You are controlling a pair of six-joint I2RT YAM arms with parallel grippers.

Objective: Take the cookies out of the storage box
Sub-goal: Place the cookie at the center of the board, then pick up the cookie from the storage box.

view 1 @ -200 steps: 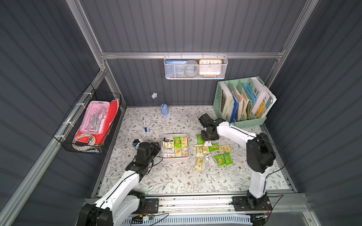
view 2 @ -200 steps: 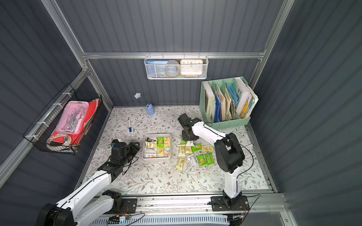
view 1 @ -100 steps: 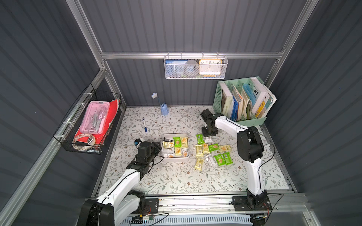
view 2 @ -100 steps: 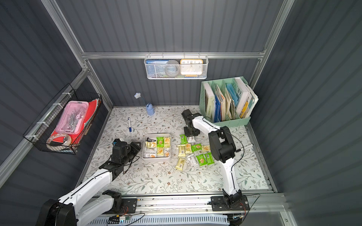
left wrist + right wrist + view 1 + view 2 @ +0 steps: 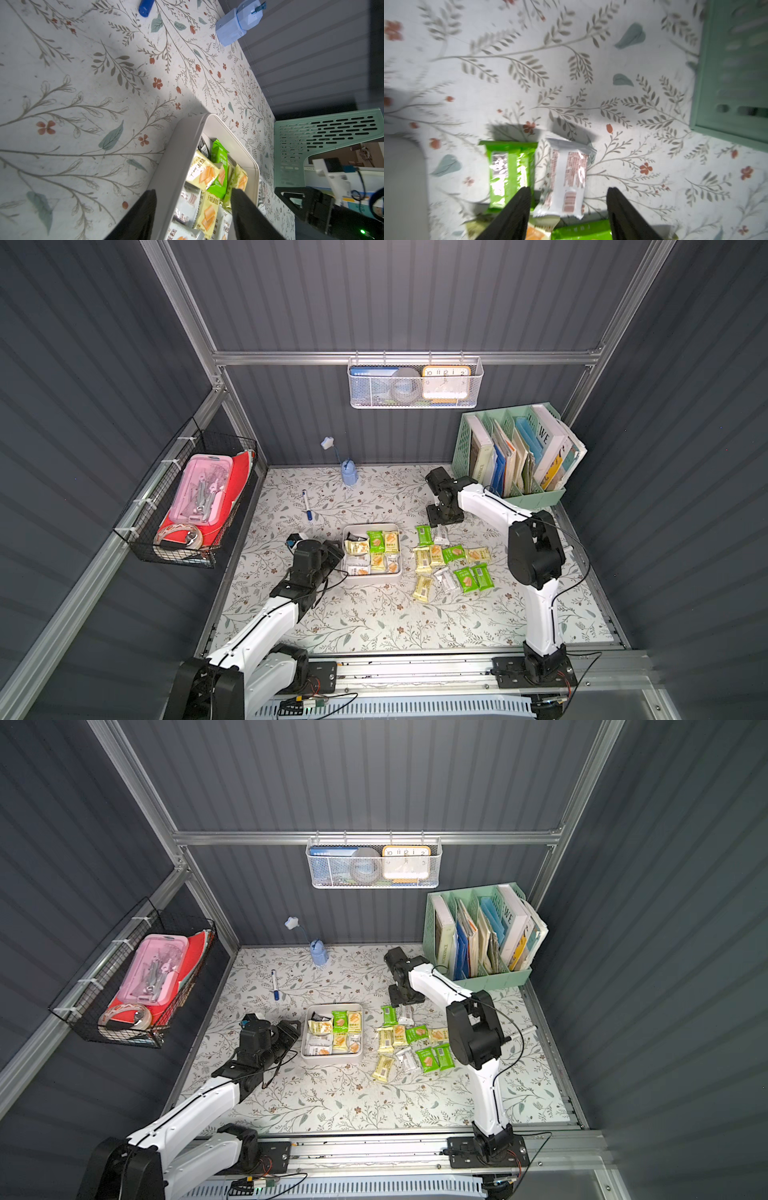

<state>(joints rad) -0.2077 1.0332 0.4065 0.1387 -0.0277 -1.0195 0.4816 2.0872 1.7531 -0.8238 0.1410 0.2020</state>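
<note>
Beginning on the left wall with a black wire basket (image 5: 174, 552), carrying a pink lidded case (image 5: 203, 485), a red folder (image 5: 240, 475) and a tape roll (image 5: 178, 533). Moving right to the left gripper (image 5: 193, 192), spreading wide and straddling the left wall of the storage box (image 5: 374, 576), pinching nothing. Finding that box near the middle of the floral mat (image 5: 374, 622), holding some of the cookies (image 5: 376, 541): green, pale yellow, white and one black packet, lying in a loose layer. Glancing up at a white mesh basket (image 5: 415, 405) on the far wall, housing a yellow clock (image 5: 446, 379). Passing to more cookies, lying scattered on the mat just right of the box. Reaching the right gripper (image 5: 568, 191) at the far edge of that scatter, gaping open above a white packet (image 5: 566, 172) lying flat beside a green packet (image 5: 508, 172), clasping nothing. Ending far right at the mint-green file holder (image 5: 540, 499), standing stuffed with books.
</note>
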